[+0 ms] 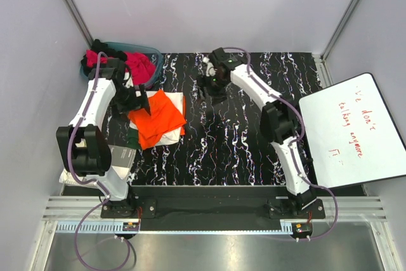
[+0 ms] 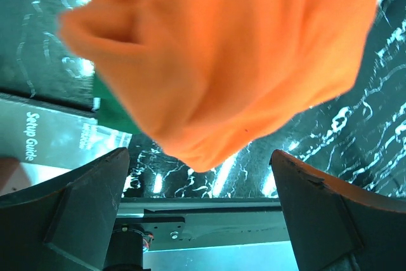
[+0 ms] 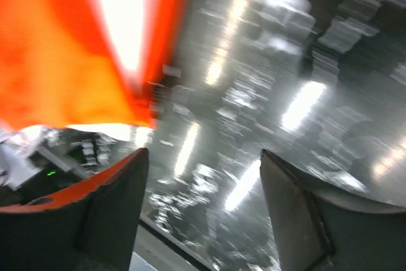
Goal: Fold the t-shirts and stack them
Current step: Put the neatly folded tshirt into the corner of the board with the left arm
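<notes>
A soft, matt orange t-shirt (image 1: 160,118) of wrinkled cloth lies near the left edge of a glossy black tabletop (image 1: 241,144) veined in white, its polished surface streaked with reflected light. At the far left corner, pink cloth (image 1: 141,65) sits in a translucent teal plastic basket (image 1: 143,47). A smooth white board (image 1: 355,125) rests at the right edge, and dull metal rails (image 1: 355,206) line the near edge.

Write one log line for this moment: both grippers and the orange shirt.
left gripper open, by orange t-shirt | right gripper open, holding nothing, over table | orange t-shirt lying on white t-shirt
</notes>
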`<state>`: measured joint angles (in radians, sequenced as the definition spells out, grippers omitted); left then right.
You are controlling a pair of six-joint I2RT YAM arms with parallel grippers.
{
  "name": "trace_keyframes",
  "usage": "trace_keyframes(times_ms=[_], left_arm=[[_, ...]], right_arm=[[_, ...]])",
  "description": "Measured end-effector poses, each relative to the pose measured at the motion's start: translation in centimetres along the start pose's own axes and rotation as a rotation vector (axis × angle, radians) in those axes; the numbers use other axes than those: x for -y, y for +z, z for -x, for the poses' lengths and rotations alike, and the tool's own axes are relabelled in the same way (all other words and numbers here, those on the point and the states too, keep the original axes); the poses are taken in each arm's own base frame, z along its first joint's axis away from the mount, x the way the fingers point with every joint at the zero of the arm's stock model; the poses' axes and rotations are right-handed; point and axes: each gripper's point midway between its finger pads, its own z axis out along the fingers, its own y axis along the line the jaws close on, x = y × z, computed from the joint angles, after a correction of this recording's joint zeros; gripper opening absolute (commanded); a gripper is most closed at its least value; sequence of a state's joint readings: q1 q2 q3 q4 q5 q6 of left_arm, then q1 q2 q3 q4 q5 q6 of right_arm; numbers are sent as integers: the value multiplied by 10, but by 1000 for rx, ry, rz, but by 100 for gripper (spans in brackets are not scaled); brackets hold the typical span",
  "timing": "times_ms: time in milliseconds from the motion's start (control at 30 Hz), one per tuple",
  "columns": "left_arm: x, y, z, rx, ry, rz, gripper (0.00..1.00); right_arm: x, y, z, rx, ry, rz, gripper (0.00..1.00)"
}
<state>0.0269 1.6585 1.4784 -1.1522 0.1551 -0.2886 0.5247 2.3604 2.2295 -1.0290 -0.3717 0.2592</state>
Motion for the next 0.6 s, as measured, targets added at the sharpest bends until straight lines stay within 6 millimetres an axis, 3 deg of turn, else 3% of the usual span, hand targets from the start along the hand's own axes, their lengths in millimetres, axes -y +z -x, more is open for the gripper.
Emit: trace_keyframes(times_ms=[133,233,367,600], left_arm=[[-11,4,4,0,-45,34,99],[-18,12,6,-21,-77,58,99],[-20,21,12,-36,-101,76,97],[-20,40,21,-54,-136,86,80]], right_arm=[[-54,23,4,-11,-48,139,74],[-81,38,-5,-48,-59,209,71],[-92,52,-19,-109,-32,248,69],[-83,62,-32,-167,20,247,65]])
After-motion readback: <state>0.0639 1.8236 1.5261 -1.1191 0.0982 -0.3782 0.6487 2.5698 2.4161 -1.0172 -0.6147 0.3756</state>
